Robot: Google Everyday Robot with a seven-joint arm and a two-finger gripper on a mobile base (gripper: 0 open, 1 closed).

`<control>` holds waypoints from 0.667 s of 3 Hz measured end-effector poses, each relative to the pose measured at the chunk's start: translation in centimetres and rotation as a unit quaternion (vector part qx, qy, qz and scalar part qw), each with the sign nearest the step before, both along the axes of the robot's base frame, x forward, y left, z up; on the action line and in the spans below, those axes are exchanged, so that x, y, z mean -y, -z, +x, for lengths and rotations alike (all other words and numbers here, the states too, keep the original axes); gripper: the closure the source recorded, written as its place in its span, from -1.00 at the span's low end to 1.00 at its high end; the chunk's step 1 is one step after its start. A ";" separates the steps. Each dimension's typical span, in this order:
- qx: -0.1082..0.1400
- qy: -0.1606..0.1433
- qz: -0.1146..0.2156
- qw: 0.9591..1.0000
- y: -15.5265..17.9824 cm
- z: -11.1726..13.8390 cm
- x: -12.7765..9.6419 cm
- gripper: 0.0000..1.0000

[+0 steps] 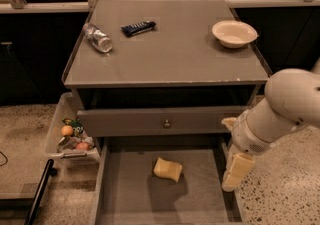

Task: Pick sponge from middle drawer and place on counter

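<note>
The pale yellow sponge (168, 169) lies slightly bent on the grey floor of the open middle drawer (130, 194), near its centre. The grey counter (170, 49) is the cabinet top above it. My gripper (236, 171) hangs from the white arm at the drawer's right wall, to the right of the sponge and apart from it. Only one cream finger shows clearly.
On the counter stand a white bowl (234, 33) at the back right, a dark snack bar (138, 27) and a lying plastic bottle (98, 38). A drawer front with a round knob (167, 124) sits above the open drawer. A clear bin of snacks (70, 134) stands at the left.
</note>
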State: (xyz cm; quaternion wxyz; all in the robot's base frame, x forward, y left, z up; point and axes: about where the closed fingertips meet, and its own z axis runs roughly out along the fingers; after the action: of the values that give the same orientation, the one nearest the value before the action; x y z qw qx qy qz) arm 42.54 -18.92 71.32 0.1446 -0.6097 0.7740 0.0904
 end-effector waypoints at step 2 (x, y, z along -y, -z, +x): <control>-0.034 -0.006 0.070 0.997 12.5 2.6 -2.7 -1.00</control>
State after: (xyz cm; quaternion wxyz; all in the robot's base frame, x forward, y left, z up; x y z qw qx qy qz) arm 45.17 -16.26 58.78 0.1599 -0.5998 0.7664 0.1655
